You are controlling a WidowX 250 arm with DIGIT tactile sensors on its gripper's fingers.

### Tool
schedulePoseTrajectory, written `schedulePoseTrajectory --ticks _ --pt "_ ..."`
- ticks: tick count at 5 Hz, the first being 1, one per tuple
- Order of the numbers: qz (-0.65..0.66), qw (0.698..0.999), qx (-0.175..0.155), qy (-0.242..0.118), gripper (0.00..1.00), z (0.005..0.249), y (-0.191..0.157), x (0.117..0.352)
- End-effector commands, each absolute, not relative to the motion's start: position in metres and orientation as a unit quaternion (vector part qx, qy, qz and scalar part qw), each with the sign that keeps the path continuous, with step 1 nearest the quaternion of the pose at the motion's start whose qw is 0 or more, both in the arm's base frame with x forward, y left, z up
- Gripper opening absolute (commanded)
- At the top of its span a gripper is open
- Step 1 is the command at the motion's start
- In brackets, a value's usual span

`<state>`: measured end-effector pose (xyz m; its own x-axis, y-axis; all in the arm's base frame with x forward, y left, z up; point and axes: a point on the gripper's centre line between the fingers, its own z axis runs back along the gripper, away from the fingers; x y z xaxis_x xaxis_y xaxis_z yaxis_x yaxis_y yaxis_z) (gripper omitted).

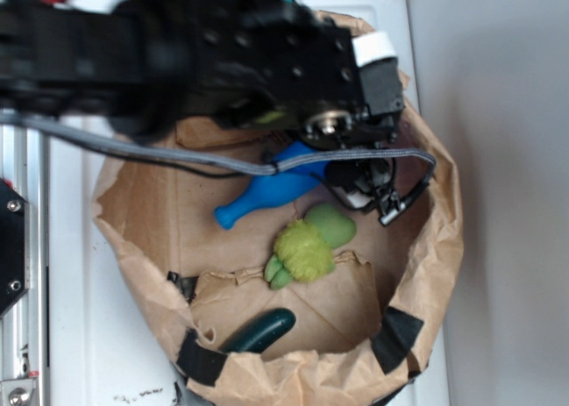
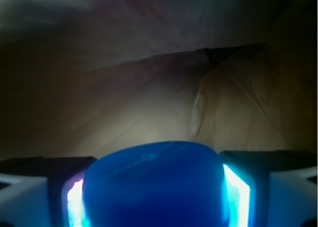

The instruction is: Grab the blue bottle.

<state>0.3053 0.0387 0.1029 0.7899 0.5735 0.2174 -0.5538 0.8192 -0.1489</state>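
Reaching into the brown paper bag [image 1: 418,273], the tool [image 2: 158,187] pinches the blue bottle [image 1: 267,193] by its thick end; the neck points away, beside the fuzzy green toy [image 1: 307,249].

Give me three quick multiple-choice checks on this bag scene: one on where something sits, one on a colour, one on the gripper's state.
1. Where is the dark green object?
A. By the bag's near rim, apart from the bottle
B. Under the plush
C. Outside the bag

2. What colour is the bottle?
A. Red
B. Blue
C. White

3. What is the gripper doing?
A. Open over the plush
B. Outside the bag
C. Fingers on both sides of the bottle

Answers: 1 A, the exterior view shows it alone near the rim. 2 B, blue in both views. 3 C, the wrist view shows the bottle filling the gap between the fingers.
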Motion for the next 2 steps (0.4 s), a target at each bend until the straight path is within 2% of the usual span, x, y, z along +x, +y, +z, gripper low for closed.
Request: schedulePoseTrajectory --ticks 1,2 --pt "0.283 0.945 -0.024 -0.162 0.00 0.183 0.021 0.295" --pt "0.266 0.952 -0.025 -0.148 0.00 0.188 0.016 0.284"
